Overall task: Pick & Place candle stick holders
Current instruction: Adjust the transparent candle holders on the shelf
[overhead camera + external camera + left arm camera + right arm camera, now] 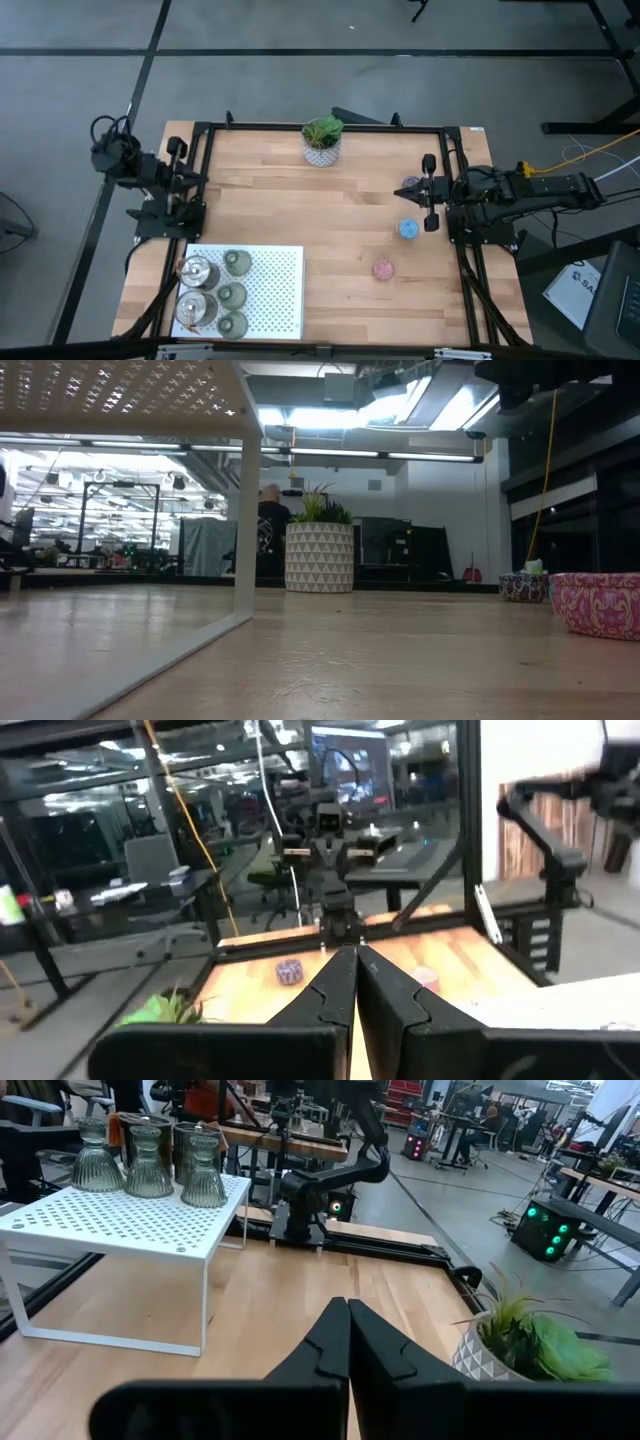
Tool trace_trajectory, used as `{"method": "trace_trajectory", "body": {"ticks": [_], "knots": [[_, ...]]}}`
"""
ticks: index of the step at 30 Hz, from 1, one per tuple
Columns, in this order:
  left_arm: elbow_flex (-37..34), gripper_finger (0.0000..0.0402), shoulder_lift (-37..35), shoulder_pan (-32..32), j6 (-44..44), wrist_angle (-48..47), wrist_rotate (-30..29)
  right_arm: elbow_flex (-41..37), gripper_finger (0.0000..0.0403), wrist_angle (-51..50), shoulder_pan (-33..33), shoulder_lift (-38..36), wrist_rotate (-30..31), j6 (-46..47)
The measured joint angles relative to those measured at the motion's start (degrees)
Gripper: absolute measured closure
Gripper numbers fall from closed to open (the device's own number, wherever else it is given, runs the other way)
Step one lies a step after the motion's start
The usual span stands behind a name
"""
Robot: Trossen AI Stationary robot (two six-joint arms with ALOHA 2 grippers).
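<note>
A green plant in a white patterned pot [322,141] stands near the wooden surface's [290,210] far edge; 1 white perforated rack [275,285] sits at its near-left corner.

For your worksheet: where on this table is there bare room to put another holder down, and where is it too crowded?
Bare wood lies in the table's middle, bordered by the plant, the white rack and the blue holder. The rack's perforated half away from its holders is also free. Crowded: the rack's other half, with five holders, and the edge near the right claw.
</note>
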Motion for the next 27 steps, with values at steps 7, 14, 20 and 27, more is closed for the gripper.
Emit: {"method": "trace_trajectory", "body": {"ticks": [7, 14, 20, 27], "knots": [[5.84, 0.0395, 14.22, 0.13, 0.62, -0.05, 4.20, 0.01, 0.0402, 0.00, 0.00, 0.00, 0.00, 0.00], [17.48, 0.0394, 29.42, 0.19, 2.65, -6.04, 15.74, 0.02, 0.0402, 0.00, 0.00, 0.00, 0.01, 0.00], [28.23, 0.0395, 41.77, 0.21, 0.90, -12.74, 28.27, 0.02, 0.0402, 0.00, 0.00, 0.00, 0.01, -0.01], [37.26, 0.0393, 53.15, 0.21, -1.34, -21.54, 33.60, 0.02, 0.0402, 0.00, 0.00, 0.00, 0.01, -0.02]]}}
